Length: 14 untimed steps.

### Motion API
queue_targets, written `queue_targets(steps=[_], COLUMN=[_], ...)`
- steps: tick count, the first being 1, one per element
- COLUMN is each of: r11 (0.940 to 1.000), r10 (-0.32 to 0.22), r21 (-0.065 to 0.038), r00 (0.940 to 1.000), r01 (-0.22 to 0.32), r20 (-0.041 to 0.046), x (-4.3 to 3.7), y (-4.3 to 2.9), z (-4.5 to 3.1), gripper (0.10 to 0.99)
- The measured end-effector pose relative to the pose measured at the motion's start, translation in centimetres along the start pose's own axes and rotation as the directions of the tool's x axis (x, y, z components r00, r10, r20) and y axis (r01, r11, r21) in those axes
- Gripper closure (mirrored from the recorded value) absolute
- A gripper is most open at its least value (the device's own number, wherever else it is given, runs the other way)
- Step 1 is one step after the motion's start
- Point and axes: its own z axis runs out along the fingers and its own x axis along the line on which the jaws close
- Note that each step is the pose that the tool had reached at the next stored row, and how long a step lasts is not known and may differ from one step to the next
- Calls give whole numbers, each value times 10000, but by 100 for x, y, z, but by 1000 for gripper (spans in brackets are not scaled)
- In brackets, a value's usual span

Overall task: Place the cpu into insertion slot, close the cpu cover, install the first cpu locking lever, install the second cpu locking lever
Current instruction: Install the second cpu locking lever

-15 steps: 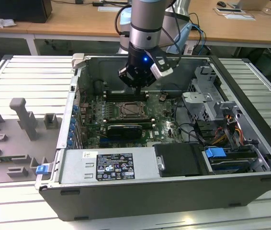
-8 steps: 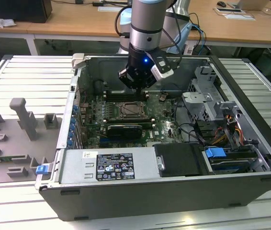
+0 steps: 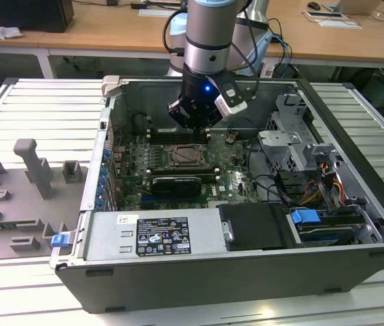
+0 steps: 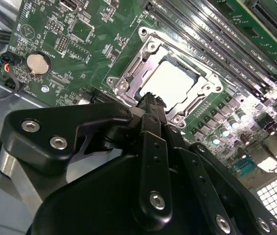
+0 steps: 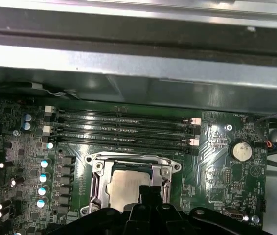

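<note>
1. Gripper (image 3: 193, 121), on the end of the Universal Robots arm (image 3: 209, 41), hangs inside the open computer case (image 3: 246, 272) just above and behind the insertion slot (image 3: 181, 157). In both wrist views its black fingertips meet in a single narrow tip with nothing between them, so the fingers read as closed and empty. A closed tip suits pushing on a thin lever or frame, not grasping.

2. Cpu (image 4: 173, 78) lies flat in the insertion slot (image 4: 165, 81); its pale metal face shows squarely through the socket's centre, here and in the first wrist view (image 5: 126, 185). This placement looks done.

3. Cpu cover (image 4: 148, 58) appears to lie down over the chip as a silvery frame, its window leaving the chip's face bare. Whether it is fully seated cannot be told.

4. Locking levers cannot be picked out from the frame's metal edges, so their state is left open.

5. Fingertip (image 4: 150, 100) points at the socket's near edge in the second wrist view. Whether it touches the frame cannot be told.

6. Memory slots (image 5: 124, 129), long and black, run beside the socket on the green motherboard (image 5: 221, 147), apart from the gripper.
</note>
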Motion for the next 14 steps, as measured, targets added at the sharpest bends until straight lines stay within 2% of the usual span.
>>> queue_targets(steps=[8,14], r11=[10000,10000], r10=[0,1], r21=[-1,-1], r00=[10000,10000], r01=[0,-1], r20=[0,0], x=[6,9], y=[-77,-109], z=[-3,-5], gripper=[980,980])
